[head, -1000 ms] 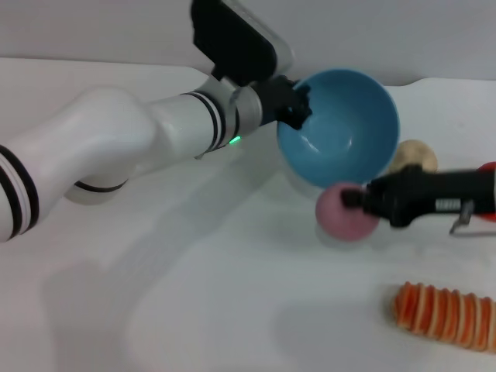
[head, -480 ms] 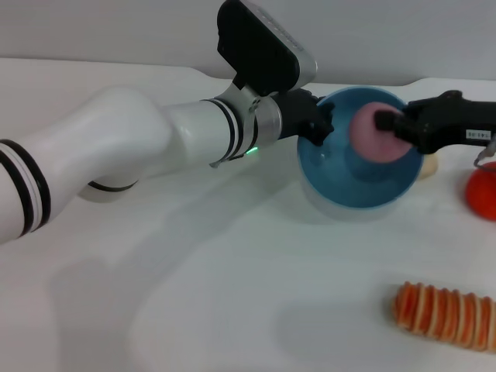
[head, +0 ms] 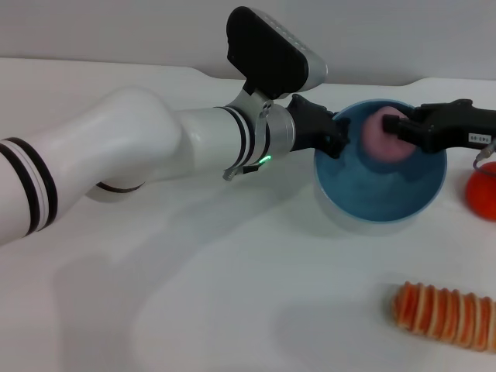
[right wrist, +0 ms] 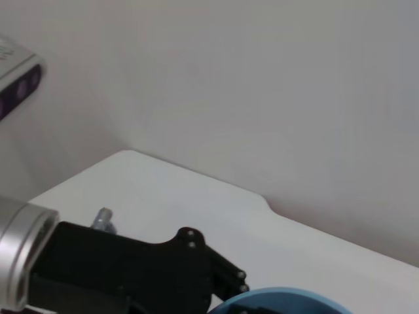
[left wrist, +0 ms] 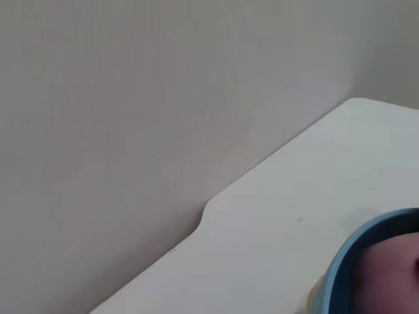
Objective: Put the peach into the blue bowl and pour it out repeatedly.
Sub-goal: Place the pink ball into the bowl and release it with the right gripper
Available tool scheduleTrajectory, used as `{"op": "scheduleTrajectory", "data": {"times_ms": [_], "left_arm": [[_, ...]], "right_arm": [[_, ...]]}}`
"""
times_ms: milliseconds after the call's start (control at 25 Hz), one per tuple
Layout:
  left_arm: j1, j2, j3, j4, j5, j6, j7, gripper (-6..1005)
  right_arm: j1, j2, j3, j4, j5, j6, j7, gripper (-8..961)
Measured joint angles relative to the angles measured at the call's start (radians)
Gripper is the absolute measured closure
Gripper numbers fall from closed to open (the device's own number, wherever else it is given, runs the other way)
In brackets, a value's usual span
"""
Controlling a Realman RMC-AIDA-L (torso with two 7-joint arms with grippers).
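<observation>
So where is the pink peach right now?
In the head view the peach is on the robot's right, held by the right gripper over the inside of the blue bowl, whose far-left rim the left gripper grips.

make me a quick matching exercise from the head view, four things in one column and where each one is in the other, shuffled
Things:
1. peach
2. blue bowl
3. left gripper
4. orange ridged item

Places:
A. near right corner of the table
B. clamped on the bowl's left rim
C. held over the bowl's inside by the right gripper
D. on the table, rim gripped

Pairs: 1-C, 2-D, 3-B, 4-A
</observation>
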Motion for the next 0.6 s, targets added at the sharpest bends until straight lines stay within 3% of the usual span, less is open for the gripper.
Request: {"op": "scheduleTrajectory", "data": {"times_ms": [80, 440, 600], "left_arm": [[0.002, 0.0, 0.001, -0.002, 0.0, -0.001, -0.007, 1000], [0.022, 0.002, 0.004, -0.003, -0.006, -0.004, -0.008, 1001], [0.024, 0.001, 0.009, -0.003, -0.001, -0.005, -0.008, 1001]], "right_arm": [[-0.001, 0.002, 0.0, 0.0, 0.001, 0.008, 0.0, 721], [-0.008, 0.003, 0.0, -0.006, 0.018, 0.013, -0.003, 547], [-0.079, 0.006, 0.03, -0.038, 0.179, 0.006, -0.101, 494]]}}
